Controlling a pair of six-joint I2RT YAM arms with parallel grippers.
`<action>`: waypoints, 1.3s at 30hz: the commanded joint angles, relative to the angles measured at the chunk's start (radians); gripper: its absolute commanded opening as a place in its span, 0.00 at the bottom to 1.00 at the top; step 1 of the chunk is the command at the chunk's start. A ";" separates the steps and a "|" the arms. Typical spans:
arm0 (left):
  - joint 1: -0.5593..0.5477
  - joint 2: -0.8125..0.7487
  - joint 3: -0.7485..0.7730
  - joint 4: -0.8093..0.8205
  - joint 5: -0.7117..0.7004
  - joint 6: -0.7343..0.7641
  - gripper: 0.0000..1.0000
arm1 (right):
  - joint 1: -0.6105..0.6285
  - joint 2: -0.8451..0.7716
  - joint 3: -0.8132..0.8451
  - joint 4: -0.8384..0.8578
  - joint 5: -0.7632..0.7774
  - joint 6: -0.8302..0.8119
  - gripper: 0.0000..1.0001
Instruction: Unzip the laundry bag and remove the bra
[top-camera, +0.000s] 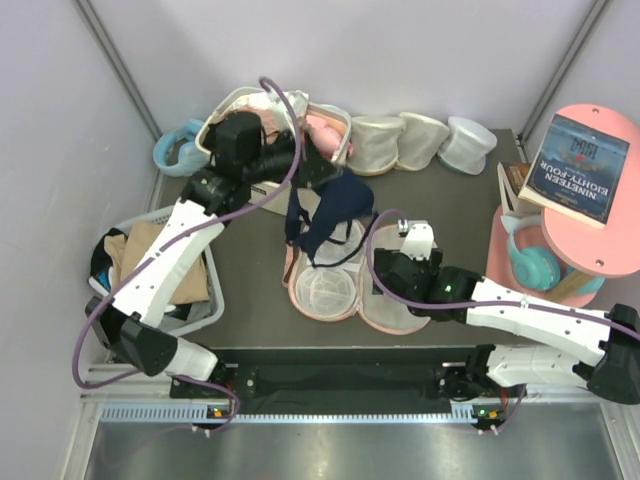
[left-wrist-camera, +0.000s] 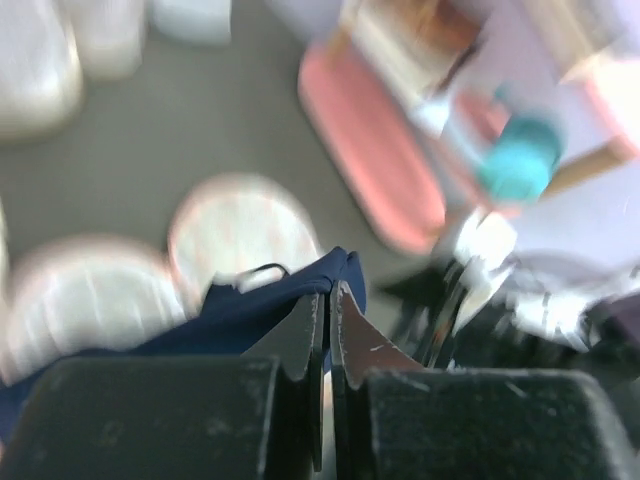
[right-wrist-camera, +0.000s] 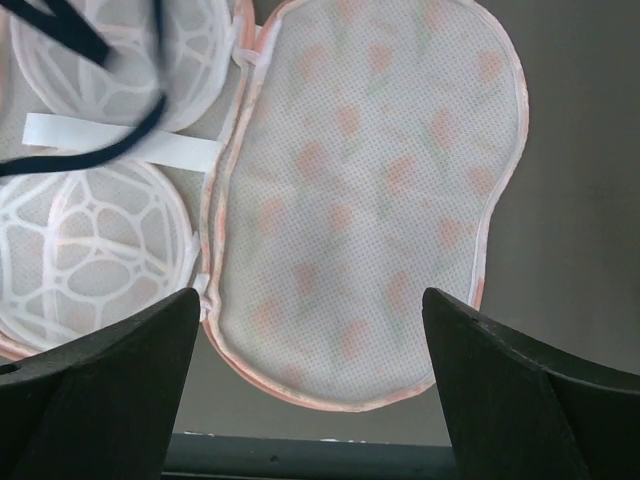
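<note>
Two things could go wrong from here, we think. First, let us say where things are. In the top view the laundry bag (top-camera: 325, 290) lies open in the middle of the table (top-camera: 450, 210), with both halves spread flat. The bra (top-camera: 338, 205) hangs in the air just above the upper part of the bag. Our left gripper (left-wrist-camera: 328, 298) holds it. Its fingers are pressed tight together with a bit of blue cloth between them. Our right gripper (right-wrist-camera: 310, 300) has its fingers spread wide, with nothing in them. It hangs over the flowery half of the bag, low in the middle of the top view. It does not touch the bag.

The first worry is the strap (right-wrist-camera: 70, 32). In the right wrist view, at the upper left, thin dark strap droops over the white frame (right-wrist-camera: 90, 260) inside the other half of the bag. We judge that if the bra goes up or away fast, the strap may hook on that frame or on the white band (right-wrist-camera: 180, 150). Then the whole bag may come along, as nothing seems to pin it down.

The second worry is the hold. The left fingers seem to pinch only the edge of the cloth. The left wrist view is blurry, so we cannot say how much cloth is caught. If it is little, the bra may slip out and drop back onto the bag.
</note>
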 joint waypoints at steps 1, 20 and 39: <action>0.019 0.076 0.320 0.004 -0.098 0.066 0.00 | -0.016 0.000 0.054 0.050 0.008 -0.029 0.92; 0.350 0.565 0.781 0.412 -0.126 -0.023 0.00 | -0.016 -0.030 0.032 0.069 -0.020 -0.027 0.91; 0.378 0.430 0.177 0.267 -0.212 -0.044 0.48 | -0.149 -0.016 -0.007 0.107 -0.136 -0.050 0.92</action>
